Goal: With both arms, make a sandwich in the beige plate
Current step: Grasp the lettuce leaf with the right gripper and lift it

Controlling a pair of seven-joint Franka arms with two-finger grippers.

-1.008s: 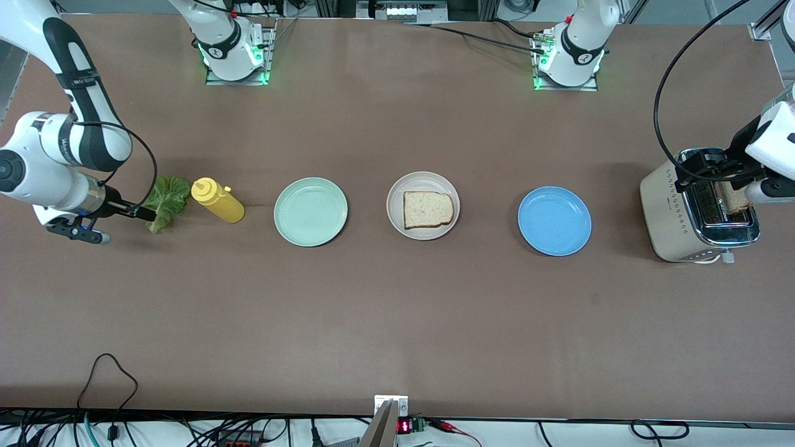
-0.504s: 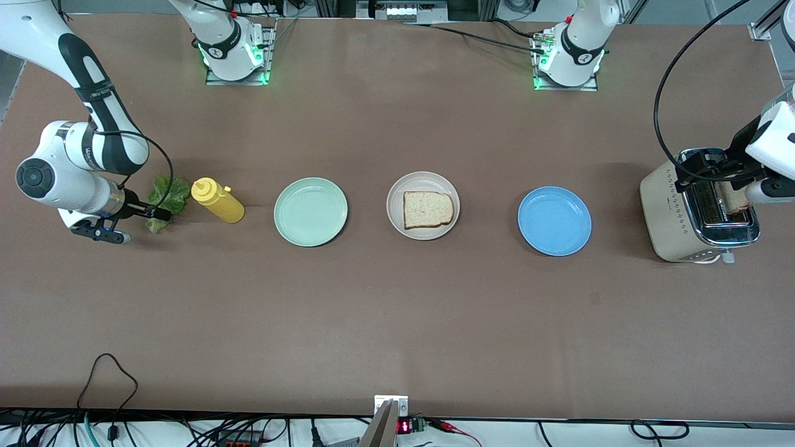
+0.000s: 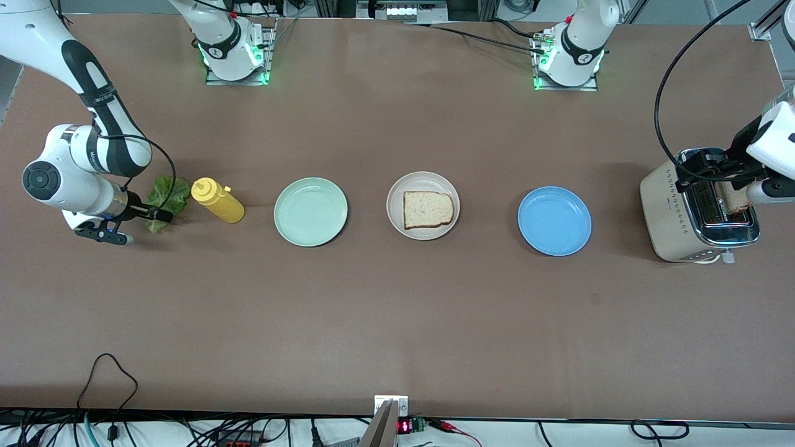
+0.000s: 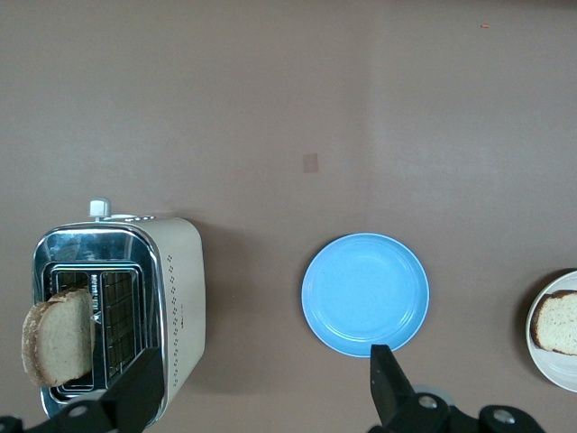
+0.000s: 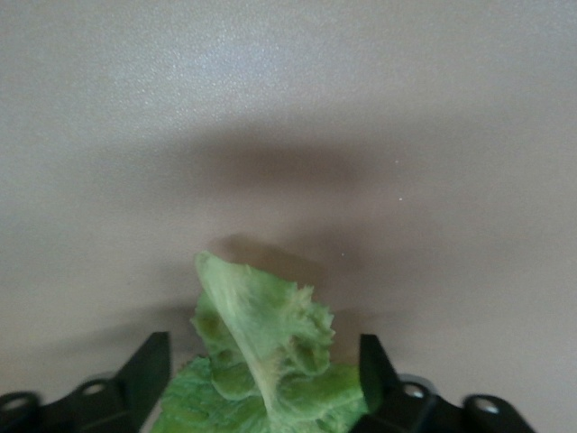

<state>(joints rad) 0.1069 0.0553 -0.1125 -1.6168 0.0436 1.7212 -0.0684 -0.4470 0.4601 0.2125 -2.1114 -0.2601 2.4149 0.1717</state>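
The beige plate [image 3: 423, 178] lies mid-table with one toast slice [image 3: 427, 209] on it; its rim [image 4: 541, 356] and slice [image 4: 559, 322] also show in the left wrist view. A second toast slice [image 3: 736, 198] [image 4: 59, 347] stands up out of the toaster [image 3: 683, 214] [image 4: 176, 289]. My left gripper [image 3: 714, 174] [image 4: 261, 397] hangs open over the toaster, holding nothing. The green lettuce leaf [image 3: 169, 192] [image 5: 257, 316] lies at the right arm's end of the table. My right gripper [image 3: 158, 215] [image 5: 261, 352] is low at the leaf, open, one finger on each side of it.
A yellow squeeze bottle [image 3: 217, 200] lies beside the lettuce. A mint green plate [image 3: 310, 211] sits between the bottle and the beige plate. A blue plate [image 3: 554, 220] [image 4: 365, 293] sits between the beige plate and the toaster.
My right arm has slid toward the yellow bottle, and its fingers now straddle the lettuce and hide more of it. The left arm has not moved.
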